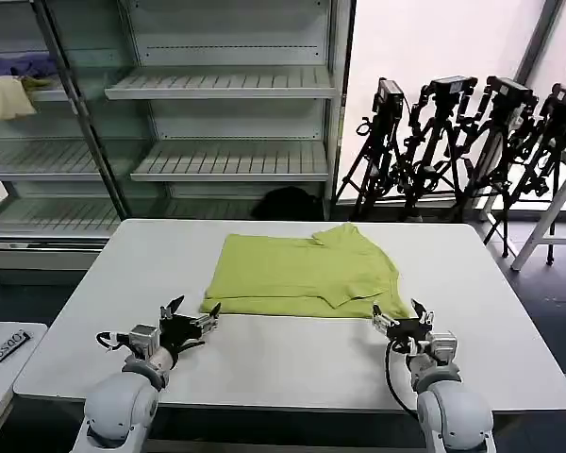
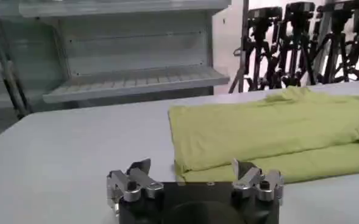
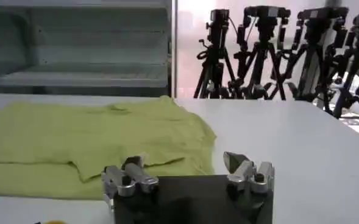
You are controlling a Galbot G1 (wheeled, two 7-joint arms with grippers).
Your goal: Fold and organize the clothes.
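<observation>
head view: folded t-shirt (image 1: 302,274), grippers apart

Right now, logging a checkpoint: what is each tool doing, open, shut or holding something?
Left tool: open, empty, at the T-shirt's near left corner.
Right tool: open, empty, at its near right corner.

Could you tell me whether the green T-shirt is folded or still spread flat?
Partly folded: the T-shirt shows a doubled near edge and a sleeve turned inward.
</observation>
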